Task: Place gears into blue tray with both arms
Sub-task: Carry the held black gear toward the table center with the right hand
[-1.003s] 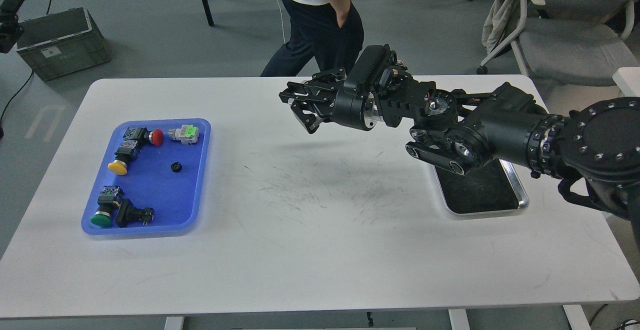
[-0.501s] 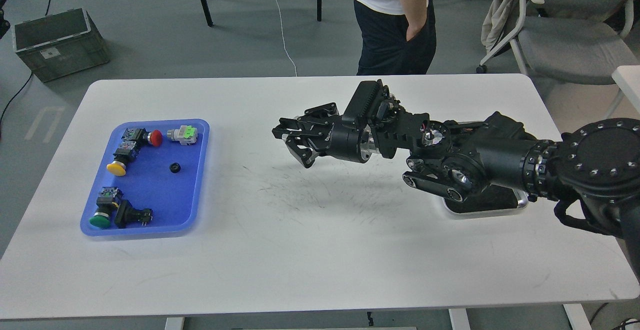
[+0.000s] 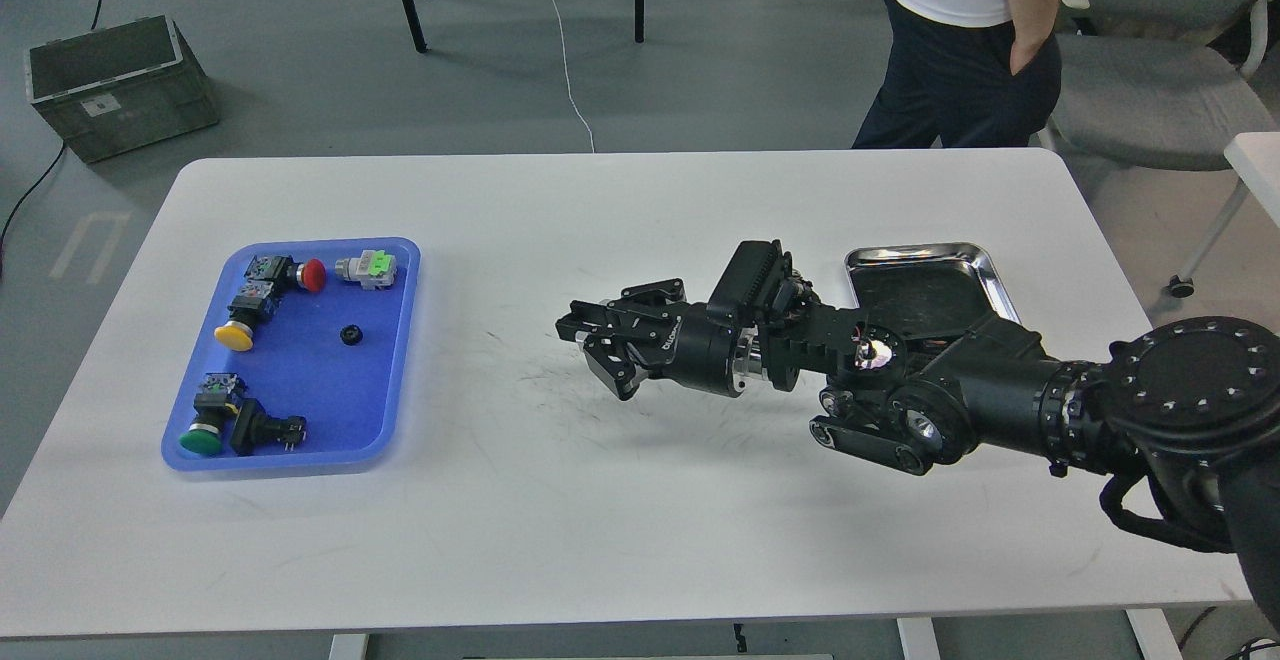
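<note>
Table (image 3: 620, 530) surface nearest the robot is plain white, marked with dark scuffs toward the middle. Over those scuffs reaches the right arm (image 3: 1000, 405), coming in from the right edge and stretching leftward low above the tabletop. Its gripper (image 3: 600, 345) points left, the two black fingers (image 3: 612, 372) closed together; nothing sits between them, and the fingertips touch no object. The left arm does not show from this angle.

Well apart from the gripper, on the left side of the table, lies the blue tray (image 3: 395, 360). One small black gear (image 3: 351, 334) rests on the tray floor, right of centre, clear of everything else in it. Around it lie push-button switches: a green-capped one (image 3: 203, 433) and an all-black one (image 3: 262, 427) at the near end, a yellow-capped one (image 3: 238, 325) on the left, a red-capped one (image 3: 292, 271) and a grey one with a green part (image 3: 367, 268) at the far end.

Behind the arm's wrist sits a shiny steel tray (image 3: 920, 275) with a dark inside, partly hidden by the arm. Beyond the table stands a person (image 3: 965, 40) in a white shirt and dark trousers, beside a grey chair (image 3: 1150, 90). A grey crate (image 3: 115, 85) stands on the floor far left.
</note>
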`<state>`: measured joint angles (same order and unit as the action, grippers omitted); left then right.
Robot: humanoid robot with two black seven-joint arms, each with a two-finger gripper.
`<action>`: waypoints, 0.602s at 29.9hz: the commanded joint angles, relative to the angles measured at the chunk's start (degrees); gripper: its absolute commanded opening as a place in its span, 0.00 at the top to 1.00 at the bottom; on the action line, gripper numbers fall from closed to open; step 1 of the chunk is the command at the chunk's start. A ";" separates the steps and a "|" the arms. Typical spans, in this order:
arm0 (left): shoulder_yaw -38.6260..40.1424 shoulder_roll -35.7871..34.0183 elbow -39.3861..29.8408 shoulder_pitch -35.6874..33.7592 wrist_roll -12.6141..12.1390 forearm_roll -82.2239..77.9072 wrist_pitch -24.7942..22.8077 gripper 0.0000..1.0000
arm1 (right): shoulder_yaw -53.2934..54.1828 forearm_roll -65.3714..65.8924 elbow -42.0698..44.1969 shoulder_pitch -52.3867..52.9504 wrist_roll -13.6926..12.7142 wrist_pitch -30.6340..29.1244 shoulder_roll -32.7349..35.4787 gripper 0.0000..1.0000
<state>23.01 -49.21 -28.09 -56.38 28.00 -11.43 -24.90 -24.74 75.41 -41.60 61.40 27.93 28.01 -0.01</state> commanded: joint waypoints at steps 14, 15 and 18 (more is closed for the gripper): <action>-0.07 -2.73 -3.28 -0.22 0.00 0.00 0.20 0.02 | -0.39 6.41 2.84 -2.87 0.07 -0.50 0.01 0.99; -0.07 -2.82 -3.81 -0.31 0.00 0.00 0.37 0.02 | -0.48 6.93 2.93 -2.87 0.07 -0.68 0.01 0.99; -0.07 -3.78 -4.25 -0.31 0.00 0.00 0.46 0.02 | -0.66 7.12 2.23 -2.96 0.07 -0.77 0.01 0.99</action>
<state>22.93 -52.14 -31.89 -56.70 28.00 -11.43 -24.57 -25.26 82.15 -38.81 58.48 28.01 27.40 0.00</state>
